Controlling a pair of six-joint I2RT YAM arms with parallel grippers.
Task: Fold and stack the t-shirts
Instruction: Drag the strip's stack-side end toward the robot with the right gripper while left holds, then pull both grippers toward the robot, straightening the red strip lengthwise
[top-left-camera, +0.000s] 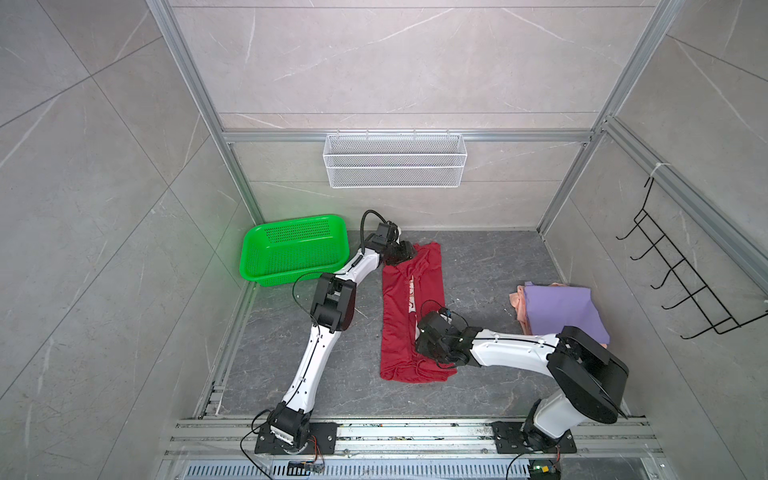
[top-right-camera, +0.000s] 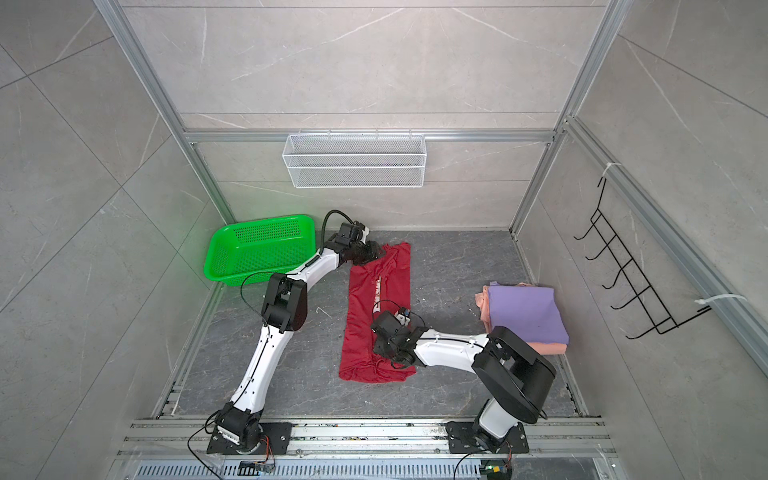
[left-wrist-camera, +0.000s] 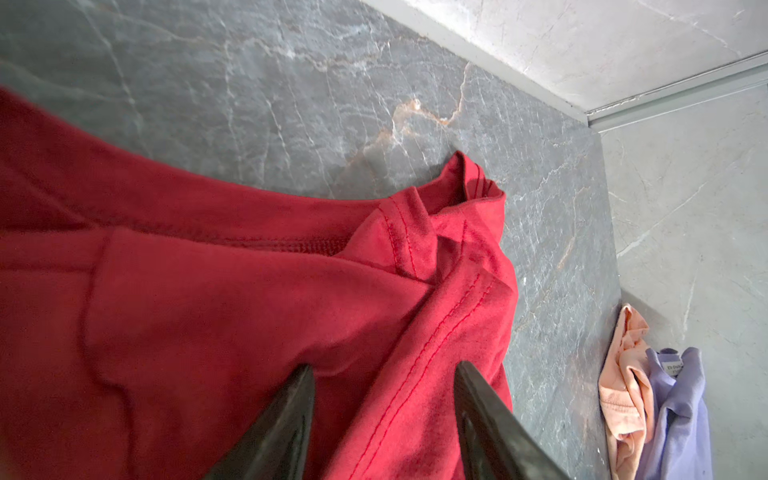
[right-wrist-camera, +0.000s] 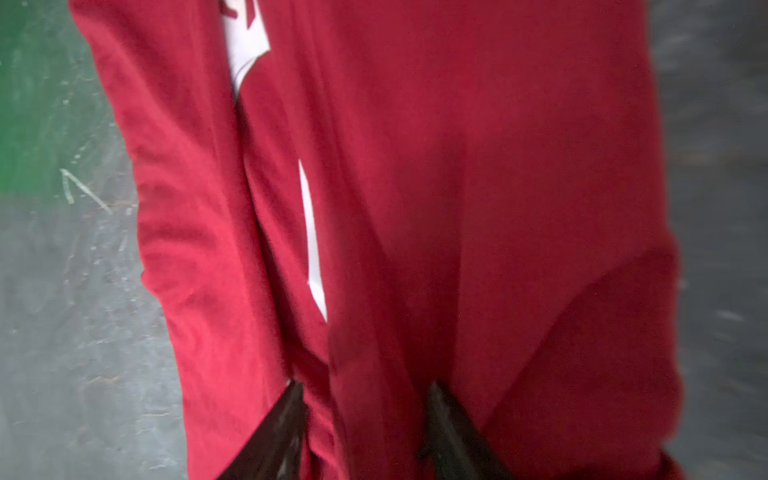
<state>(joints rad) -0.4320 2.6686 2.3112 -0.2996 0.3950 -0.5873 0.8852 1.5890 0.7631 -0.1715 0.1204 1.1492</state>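
i have the left claw (left-wrist-camera: 383, 365) down on the far end of the dark red t-shirt (top-left-camera: 399, 324), at the shoulder and collar seams. its fingers (left-wrist-camera: 291, 415) stand apart, with stitched hem cloth lying flat in the gap and nothing pinched. my right claw (right-wrist-camera: 365, 384) sits over the near half of the same shirt. its fingers (right-wrist-camera: 449, 424) are also spread, with a loose ridge of red cloth between the tips. that view is blurred, so i cannot say whether the tips touch the cloth.

the shirt lies in a long strip on the dark marble table (top-left-camera: 490, 266), running from one claw to the other, with both side edges folded inward. slivers of the cream-white print (right-wrist-camera: 311, 232) show in the seam just ahead of the right claw.

well off to the right of the right claw, beside that arm's elbow, the lavender t-shirt (top-left-camera: 557, 309) lies folded on top of the salmon-pink t-shirt (top-left-camera: 516, 300), whose edge pokes out on the side nearer the claws. the green basket (top-left-camera: 297, 220) stands to the left of the left claw, touching that arm's forearm in both top views.
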